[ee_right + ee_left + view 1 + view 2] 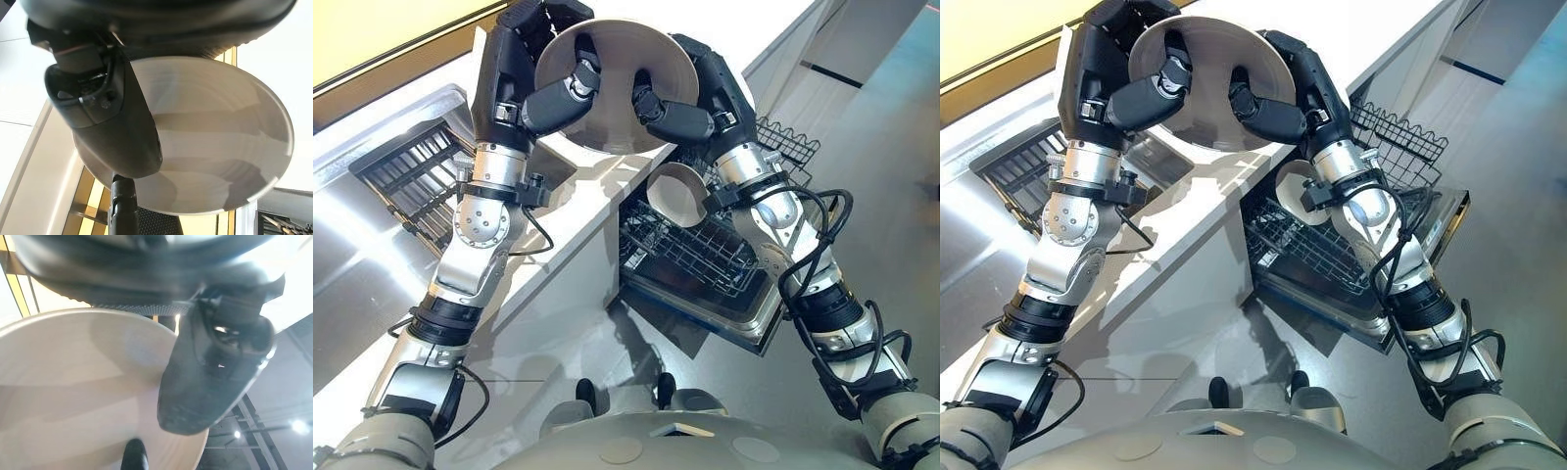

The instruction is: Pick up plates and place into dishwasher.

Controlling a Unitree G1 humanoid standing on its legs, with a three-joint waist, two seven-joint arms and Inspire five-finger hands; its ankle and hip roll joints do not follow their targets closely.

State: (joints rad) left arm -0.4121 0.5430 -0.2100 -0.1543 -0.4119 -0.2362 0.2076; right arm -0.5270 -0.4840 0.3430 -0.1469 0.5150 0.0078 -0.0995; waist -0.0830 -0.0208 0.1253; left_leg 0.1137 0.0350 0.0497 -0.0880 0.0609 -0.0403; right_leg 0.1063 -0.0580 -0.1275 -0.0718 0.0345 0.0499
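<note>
Plates were the job, and one plate (617, 132) was up in the air, held between both hands above the white counter (578, 230) with its face tipped toward the head camera. The left hand (509, 69) gripped one edge and the right hand (717, 88) the opposite edge. Each had its thumb curled over the near face and its fingers wrapped behind the rim, and both wrist views showed a thumb pressed on the pale surface.

Below and to the right the dishwasher stood open with its lower rack (705, 259) pulled out. A second plate (677, 196) lay tilted, face up, on the rack (so some room was already taken). A dark drying rack (411, 181) sat on the steel drainer to the left.

The step in hand looked like the carry from counter to rack. Done well, it meant turning the plate on edge and lowering it straight into a slot beside the second plate without knocking it. The right hand, nearer the rack, seemed the better one to finish alone. Which neighbouring slots were free I could not tell, since the right forearm covered part of the rack.
</note>
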